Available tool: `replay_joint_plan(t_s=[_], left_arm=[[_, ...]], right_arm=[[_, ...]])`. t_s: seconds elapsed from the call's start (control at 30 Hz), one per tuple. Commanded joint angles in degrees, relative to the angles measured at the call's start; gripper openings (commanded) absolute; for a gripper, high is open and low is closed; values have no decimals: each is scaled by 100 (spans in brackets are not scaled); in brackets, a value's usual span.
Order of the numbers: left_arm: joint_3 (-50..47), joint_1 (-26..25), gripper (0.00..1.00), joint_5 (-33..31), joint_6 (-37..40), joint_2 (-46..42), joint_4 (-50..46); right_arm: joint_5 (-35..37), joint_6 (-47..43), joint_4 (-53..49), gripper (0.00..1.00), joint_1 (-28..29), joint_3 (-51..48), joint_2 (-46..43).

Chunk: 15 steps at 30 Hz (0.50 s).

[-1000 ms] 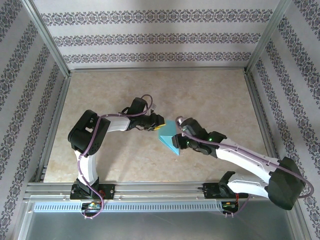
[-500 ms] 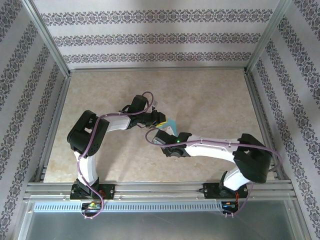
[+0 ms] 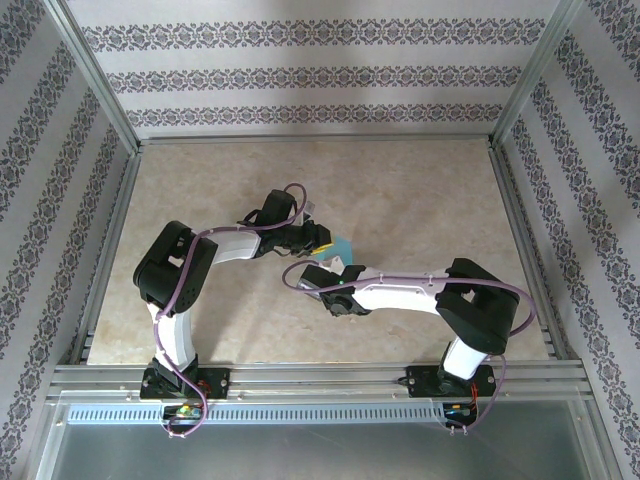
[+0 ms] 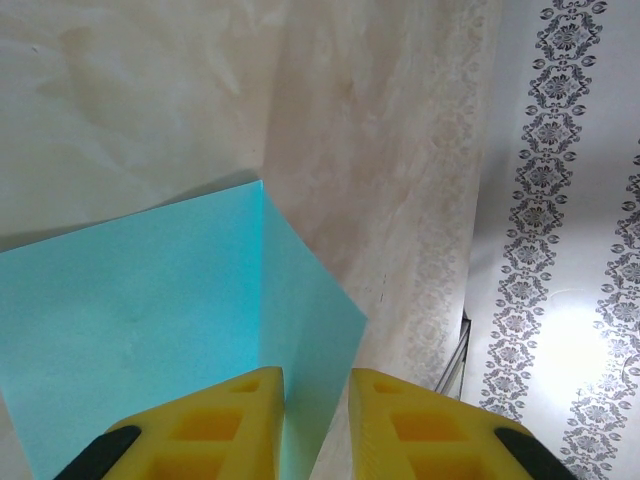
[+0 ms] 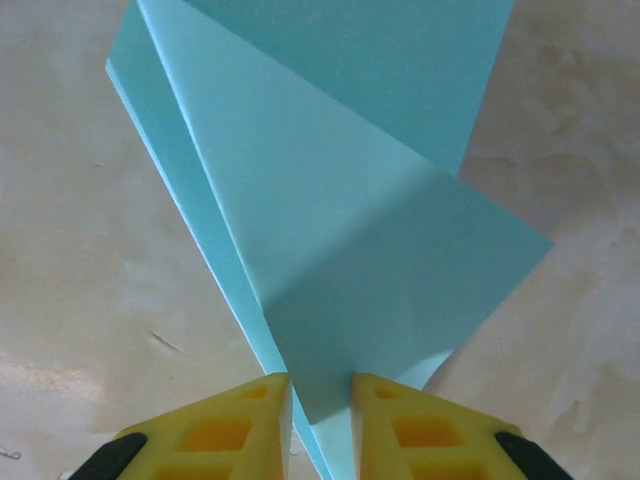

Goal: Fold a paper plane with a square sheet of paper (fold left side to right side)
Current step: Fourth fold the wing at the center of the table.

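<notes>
The teal sheet of paper (image 3: 343, 246) lies partly folded at mid-table, between the two grippers. My left gripper (image 3: 326, 240) is held up at its left edge. In the left wrist view its yellow fingers (image 4: 230, 420) stand a narrow gap apart over the sheet (image 4: 150, 310), with a crease and one paper edge running into the left gripper's (image 4: 315, 372) gap. My right gripper (image 3: 333, 266) reaches in from the near side. Its jaws are also narrowly parted (image 5: 320, 378), and the corner of a folded flap (image 5: 350, 220) lies across the gap.
The marble tabletop (image 3: 420, 190) is fenced by aluminium rails on the left (image 3: 128, 250), on the right (image 3: 520, 230) and along the front (image 3: 320, 373). Patterned walls rise behind them (image 4: 570, 200). The right arm (image 3: 470, 305) bends across the near right of the table.
The right arm has swung left, turning its gripper and lowering it towards the table, and its jaws have narrowed. Less of the paper shows from above. The left gripper has stayed put.
</notes>
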Motion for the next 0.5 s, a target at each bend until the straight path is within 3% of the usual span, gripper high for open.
replay_joint_plan(t_s=[0.0,0.27,0.47], left_arm=[[123,-64,24,-59,34,-173,-127],[122,-60,24,-77,43,-171,-137],[149,-65,24,-82,52,-154,-155]], right_arm=[[293,130,-206,22,86,43,92],[370,165,-274,20,90,12,140],[416,174,-295,29,90,12,175]])
